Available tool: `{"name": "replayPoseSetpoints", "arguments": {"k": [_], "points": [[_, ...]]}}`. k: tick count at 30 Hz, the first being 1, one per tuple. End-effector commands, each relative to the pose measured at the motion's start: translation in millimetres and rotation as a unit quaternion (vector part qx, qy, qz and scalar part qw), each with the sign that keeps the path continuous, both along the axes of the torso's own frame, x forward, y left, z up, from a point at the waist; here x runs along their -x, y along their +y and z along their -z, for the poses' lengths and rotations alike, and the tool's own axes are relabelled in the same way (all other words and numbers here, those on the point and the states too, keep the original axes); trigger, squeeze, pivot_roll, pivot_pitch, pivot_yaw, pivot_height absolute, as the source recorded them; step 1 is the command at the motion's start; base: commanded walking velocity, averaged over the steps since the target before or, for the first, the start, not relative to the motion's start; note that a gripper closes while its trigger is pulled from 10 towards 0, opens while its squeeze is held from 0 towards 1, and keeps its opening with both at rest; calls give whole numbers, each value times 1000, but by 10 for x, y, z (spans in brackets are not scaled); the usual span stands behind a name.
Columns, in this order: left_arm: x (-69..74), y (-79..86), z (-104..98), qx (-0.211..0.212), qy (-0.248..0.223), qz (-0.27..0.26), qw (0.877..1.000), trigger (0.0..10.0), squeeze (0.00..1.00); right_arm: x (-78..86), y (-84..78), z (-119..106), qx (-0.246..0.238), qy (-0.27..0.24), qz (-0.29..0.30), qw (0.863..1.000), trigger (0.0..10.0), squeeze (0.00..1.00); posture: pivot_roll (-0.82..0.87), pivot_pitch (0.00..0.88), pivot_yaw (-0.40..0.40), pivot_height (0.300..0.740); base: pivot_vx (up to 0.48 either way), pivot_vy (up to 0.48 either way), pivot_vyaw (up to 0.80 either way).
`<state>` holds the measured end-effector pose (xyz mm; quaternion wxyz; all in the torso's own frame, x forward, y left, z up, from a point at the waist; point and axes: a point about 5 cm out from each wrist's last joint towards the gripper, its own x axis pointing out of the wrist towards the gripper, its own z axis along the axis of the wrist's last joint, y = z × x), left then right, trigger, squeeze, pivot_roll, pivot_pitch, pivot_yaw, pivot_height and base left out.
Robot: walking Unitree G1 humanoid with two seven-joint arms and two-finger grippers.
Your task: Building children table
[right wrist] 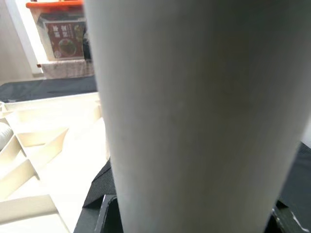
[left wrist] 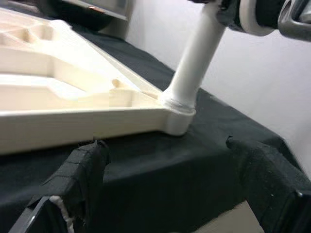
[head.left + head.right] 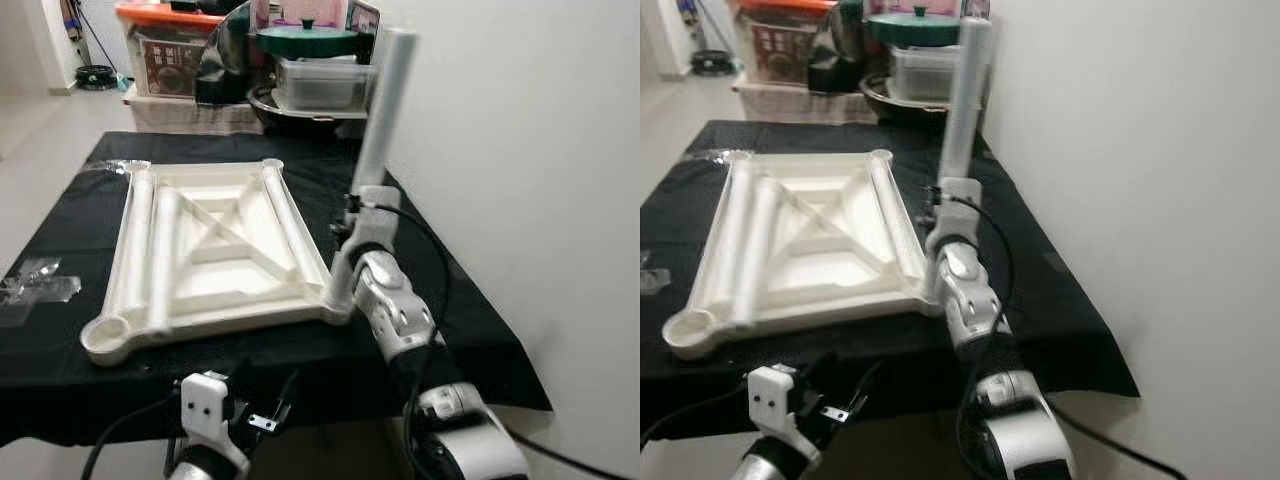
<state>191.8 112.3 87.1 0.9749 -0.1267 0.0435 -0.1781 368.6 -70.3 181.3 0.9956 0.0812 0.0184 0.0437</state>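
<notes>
Upside down on the black cloth (image 3: 60,250): the white top (image 3: 215,250), ribs up. Standing upright in the near socket of the top on the wall side: one leg (image 3: 378,130). Lying loose on the top, along its far-from-wall edge: two more legs (image 3: 150,240). Clamped around the standing leg, a little above the top: the right gripper (image 3: 358,215), fingers closed on it. Hanging low before the near edge of the top: the left gripper (image 2: 165,165), fingers wide apart, holding nothing.

Probably light, hollow plastic, stiff, smooth and so a bit slippery. Best to grip the leg low, near the socket, for a straight push. Better not to squeeze at mid-length; some risk of tilting.
</notes>
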Motion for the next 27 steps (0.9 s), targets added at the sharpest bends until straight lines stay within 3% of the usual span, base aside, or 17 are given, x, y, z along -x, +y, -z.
{"name": "replayPoseSetpoints", "arguments": {"k": [1,4,5,6,10,11,15,16,17,18,19,21,23,24,25,26,27], "points": [[-7,-10,-10,-5,1,4,1000,10000,0,111,136,262,-29,65,-43,997,10000,0,123,0,-109,740,0,0,0],[-21,-1,-11,-7,1,3,1000,10000,0,264,442,113,-50,12,-184,982,10000,0,122,0,-108,740,0,0,0],[-30,7,-15,-9,-1,3,1000,10000,0,295,488,44,-51,-18,-234,971,10000,1000,125,0,-110,740,0,0,0],[-30,7,-15,-9,-1,3,1000,10000,0,295,488,44,-51,-18,-234,971,10000,1000,125,0,-110,740,0,0,0],[-73,100,-46,-16,-9,-18,1000,10000,0,285,529,-117,-2,-53,-398,916,10000,1000,131,0,-114,740,0,0,0],[-73,118,-55,-12,-8,-26,1000,10000,0,398,425,-178,29,-78,-538,839,10000,0,131,0,-112,740,0,0,0],[-71,122,-64,-10,-9,-28,1000,10000,0,397,317,-158,64,-78,-578,810,10000,0,144,0,-122,740,0,0,0],[-72,128,-70,-9,-9,-29,1000,10000,0,364,292,-151,76,-74,-574,812,4784,0,144,0,-122,740,0,0,0],[-72,128,-70,-9,-9,-29,1000,10000,0,364,292,-151,76,-74,-574,812,4784,0,144,0,-122,740,0,0,0],[-72,130,-76,-9,-10,-30,999,10000,0,309,295,-141,78,-64,-561,822,0,0,146,0,-124,740,0,0,0],[-72,130,-76,-9,-10,-30,999,10000,0,309,295,-141,78,-64,-561,822,0,0,146,0,-124,740,0,0,0],[-61,127,-83,-9,-10,-31,999,10000,0,80,331,-61,83,-19,-431,898,0,0,151,0,-128,740,0,0,0],[-61,127,-83,-9,-10,-31,999,10000,0,80,331,-61,83,-19,-431,898,0,0,151,0,-128,740,0,0,0],[-56,123,-84,-10,-10,-32,999,10000,0,-75,215,36,67,20,-269,961,0,0,154,0,-128,740,0,0,0],[-56,123,-84,-10,-10,-32,999,10000,0,-75,215,36,67,20,-269,961,0,0,154,0,-128,740,0,0,0],[-48,120,-83,-10,-9,-32,999,10000,0,-129,19,151,38,51,-95,993,0,0,158,0,-128,740,0,0,0],[-44,119,-82,-11,-8,-32,999,10000,0,-120,-133,241,17,75,17,997,0,0,158,0,-128,740,0,0,0]]}}
